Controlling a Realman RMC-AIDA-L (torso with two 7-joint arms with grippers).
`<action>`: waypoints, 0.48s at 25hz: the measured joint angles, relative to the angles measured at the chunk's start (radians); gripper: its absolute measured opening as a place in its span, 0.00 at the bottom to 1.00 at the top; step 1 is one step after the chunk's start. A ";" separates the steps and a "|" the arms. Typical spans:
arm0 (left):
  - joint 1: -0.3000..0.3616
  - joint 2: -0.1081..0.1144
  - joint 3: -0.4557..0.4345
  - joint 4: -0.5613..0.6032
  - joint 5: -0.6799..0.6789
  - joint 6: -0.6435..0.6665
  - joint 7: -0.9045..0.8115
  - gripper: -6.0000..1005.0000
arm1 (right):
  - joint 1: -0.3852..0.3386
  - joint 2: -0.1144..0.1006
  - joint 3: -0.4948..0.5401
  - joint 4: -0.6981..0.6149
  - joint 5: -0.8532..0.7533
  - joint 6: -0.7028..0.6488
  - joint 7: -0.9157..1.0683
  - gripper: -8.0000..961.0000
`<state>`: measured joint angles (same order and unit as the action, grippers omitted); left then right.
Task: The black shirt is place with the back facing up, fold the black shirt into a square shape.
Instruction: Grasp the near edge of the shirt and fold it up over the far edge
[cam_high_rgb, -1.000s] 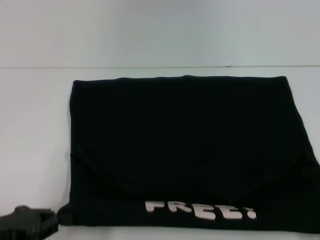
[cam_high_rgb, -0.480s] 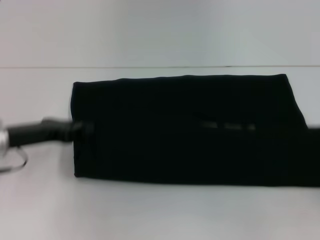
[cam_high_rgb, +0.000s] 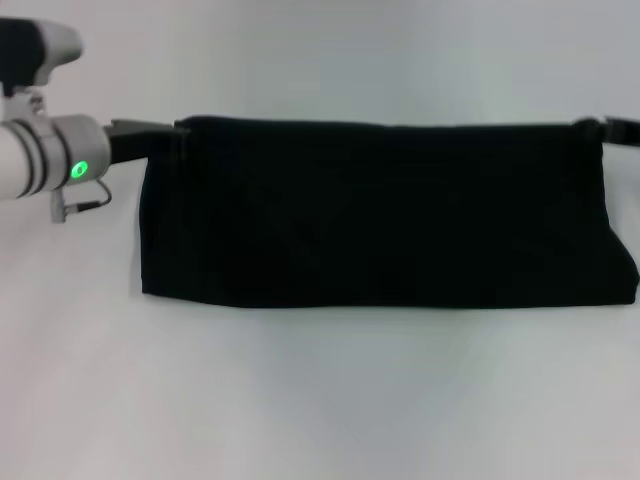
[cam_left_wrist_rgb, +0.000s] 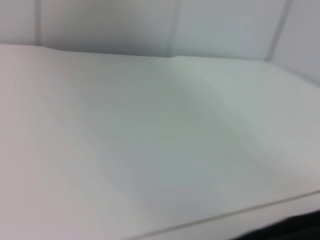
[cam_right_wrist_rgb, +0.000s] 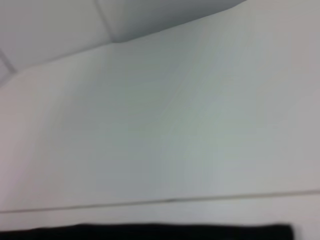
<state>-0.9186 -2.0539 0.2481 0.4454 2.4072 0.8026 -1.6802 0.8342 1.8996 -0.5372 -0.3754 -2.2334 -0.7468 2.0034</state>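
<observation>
While the big black soft-cloth shirt (cam_high_rgb: 385, 215) lies on the white surface (cam_high_rgb: 320, 400), it makes a long, wide band that reaches from the left side to the right side of the head view. Its near edge is a straight fold line, and no letters show on the side facing up.

The left hand (cam_high_rgb: 165, 135) is at the far left corner of the shirt. Its dark tip touches the cloth there and seems to pinch the corner, and the far edge of the cloth is stretched tight. Behind it is the grey wrist with a small green light.

The right hand (cam_high_rgb: 600, 128) is at the far right corner of the shirt. Only a little of it shows at the picture edge, touching the cloth. It is nearly closed.

Both wrist views show the white surface and a thin black strip of the shirt.
</observation>
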 joint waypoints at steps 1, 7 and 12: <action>-0.012 -0.005 0.019 -0.008 -0.001 -0.058 0.003 0.03 | 0.018 0.005 -0.026 0.011 0.000 0.046 0.009 0.06; -0.041 -0.029 0.125 -0.019 -0.006 -0.232 0.007 0.03 | 0.055 0.021 -0.066 0.026 0.001 0.158 0.016 0.06; -0.044 -0.030 0.139 -0.020 -0.019 -0.286 0.007 0.03 | 0.057 0.023 -0.063 0.027 0.007 0.187 0.010 0.06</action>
<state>-0.9626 -2.0838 0.3867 0.4258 2.3879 0.5165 -1.6728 0.8908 1.9226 -0.5999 -0.3486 -2.2261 -0.5600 2.0136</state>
